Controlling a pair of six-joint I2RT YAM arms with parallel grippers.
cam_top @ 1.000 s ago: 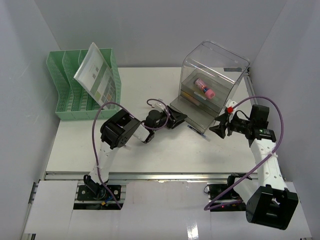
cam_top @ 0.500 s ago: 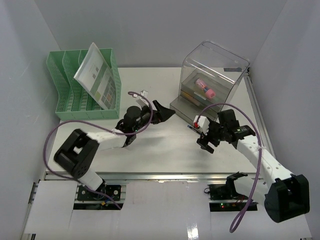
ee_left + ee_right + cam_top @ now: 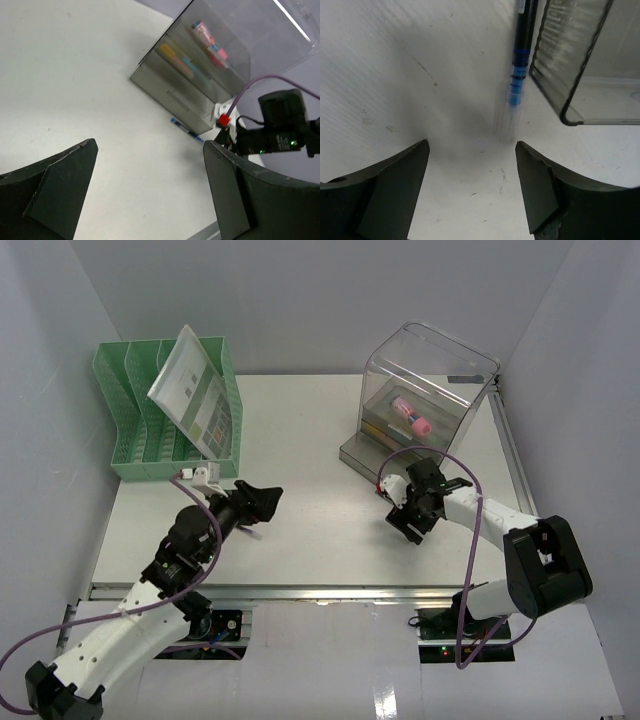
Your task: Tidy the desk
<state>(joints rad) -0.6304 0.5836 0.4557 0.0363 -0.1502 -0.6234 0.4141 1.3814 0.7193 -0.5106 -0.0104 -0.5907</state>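
Observation:
The desk (image 3: pixel 320 430) is a white tabletop with an aluminium rail at its near edge. A blue pen (image 3: pixel 519 70) lies on it along the front of the clear drawer box (image 3: pixel 425 405); it also shows in the left wrist view as a thin blue pen (image 3: pixel 186 129). My right gripper (image 3: pixel 471 144) hovers low over the desk just short of the pen's clear end, open, nothing between its fingers; from above the right gripper (image 3: pixel 402 512) sits by the box's front. My left gripper (image 3: pixel 264 501) is open over bare desk (image 3: pixel 100 75), left of centre.
A green slotted file rack (image 3: pixel 160 425) stands at the back left with a printed booklet (image 3: pixel 195 395) leaning in it. The clear box holds pink and coloured items (image 3: pixel 410 415), and its drawer (image 3: pixel 362 453) is pulled out. The drawer's corner (image 3: pixel 572 65) is close beside the pen.
The left arm has drawn back from the drawer towards the near left and its gripper has opened wide. The right gripper has swung left and down to the pen by the drawer front.

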